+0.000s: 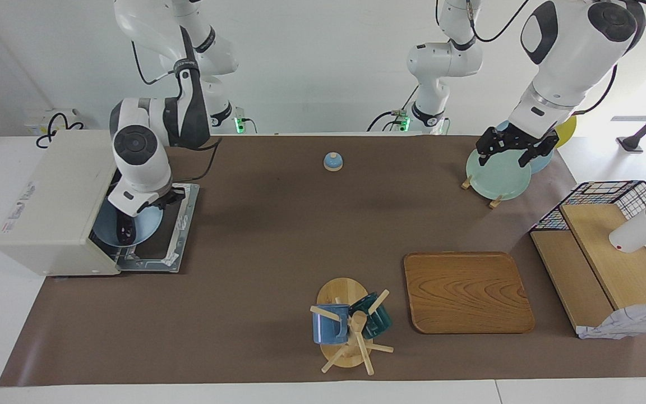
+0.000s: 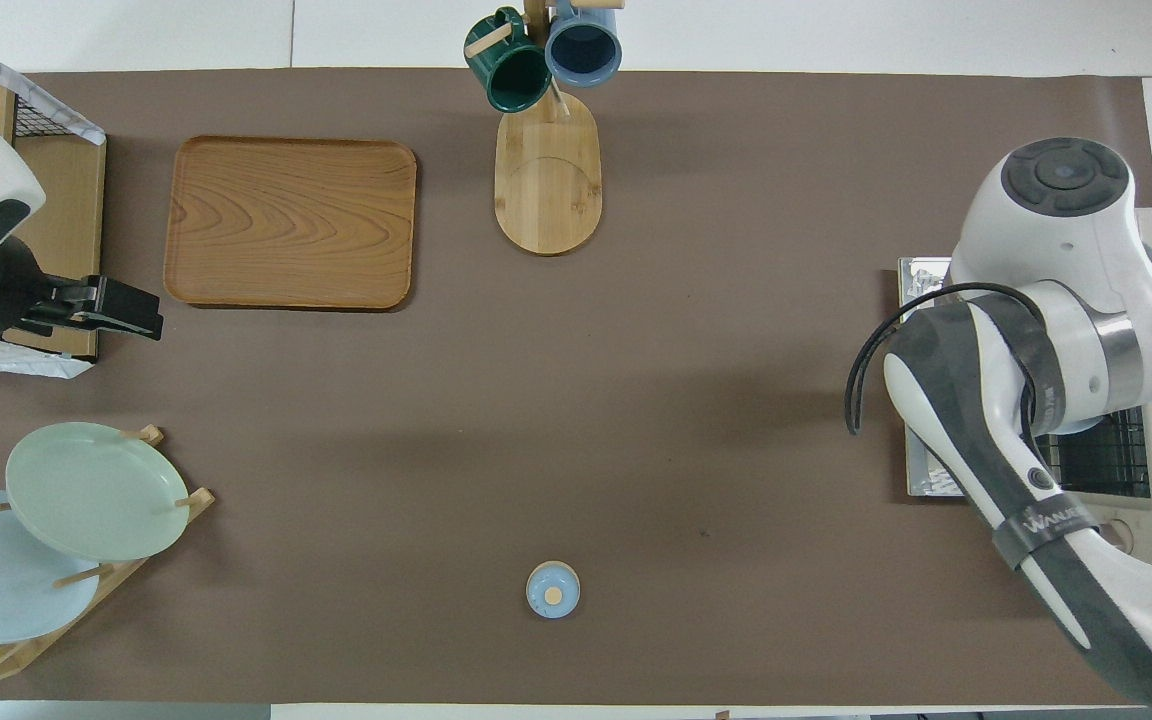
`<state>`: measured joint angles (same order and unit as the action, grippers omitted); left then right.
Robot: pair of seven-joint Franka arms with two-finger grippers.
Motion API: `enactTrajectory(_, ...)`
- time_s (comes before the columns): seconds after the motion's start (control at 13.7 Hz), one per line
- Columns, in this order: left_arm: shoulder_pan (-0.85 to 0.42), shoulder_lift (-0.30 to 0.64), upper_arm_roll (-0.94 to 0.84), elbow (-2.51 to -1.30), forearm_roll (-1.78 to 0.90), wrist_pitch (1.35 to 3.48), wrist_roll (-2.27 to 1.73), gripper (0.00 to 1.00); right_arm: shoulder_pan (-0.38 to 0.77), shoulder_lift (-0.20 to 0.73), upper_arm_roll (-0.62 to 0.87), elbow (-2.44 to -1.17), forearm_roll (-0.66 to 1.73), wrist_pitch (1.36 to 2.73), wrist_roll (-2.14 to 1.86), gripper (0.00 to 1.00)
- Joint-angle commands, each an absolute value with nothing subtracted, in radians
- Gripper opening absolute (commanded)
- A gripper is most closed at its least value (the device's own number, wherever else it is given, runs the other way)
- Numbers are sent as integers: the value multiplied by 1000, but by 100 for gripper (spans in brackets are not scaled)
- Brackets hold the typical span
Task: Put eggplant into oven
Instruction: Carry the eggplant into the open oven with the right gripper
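- Eggplant [image 1: 126, 229] lies on a light blue plate [image 1: 146, 225], only its dark farther end showing under the right arm's wrist.
- Plate sits partly over the lowered oven door [image 1: 180, 235] and partly in the mouth of the cream oven [image 1: 48, 207], at the right arm's end of the bench [image 1: 278, 235].
- Right claw [image 1: 161, 200] is at the plate's rim facing the middle of the bench, fingertips closed on that rim; the overhead view hides this under the arm.
- Left claw [image 1: 512, 148] hangs between the plate rack and the wooden tray at the left arm's end, jaws spread wide, gripping nothing; that arm waits.
- Elsewhere on the bench: a wooden tray [image 1: 467, 292], a mug stand [image 1: 348, 325] with two mugs, a small blue bell [image 1: 332, 161].
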<state>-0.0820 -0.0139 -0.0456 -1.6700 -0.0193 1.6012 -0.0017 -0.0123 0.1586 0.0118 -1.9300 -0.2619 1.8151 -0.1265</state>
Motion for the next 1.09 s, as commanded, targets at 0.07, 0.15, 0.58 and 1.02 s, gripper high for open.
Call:
enactTrajectory(0.07, -71, -20, -52, -1661, -6, 1582, 9, 100, -61, 103, 28, -2052, -276, 1894, -158, 0)
enactTrajectory(0.15, -69, -20, -52, -1661, -6, 1582, 9, 100, -81, 100, 28, -2072, -269, 1913, -173, 0)
enactTrajectory(0.58, -71, -20, -52, -1661, -6, 1582, 9, 100, -89, 89, 28, -2088, -264, 1928, -179, 0)
enactTrajectory(1.02, -71, -20, -52, -1661, -6, 1582, 9, 100, -87, 75, 28, -2083, -262, 1921, -176, 42)
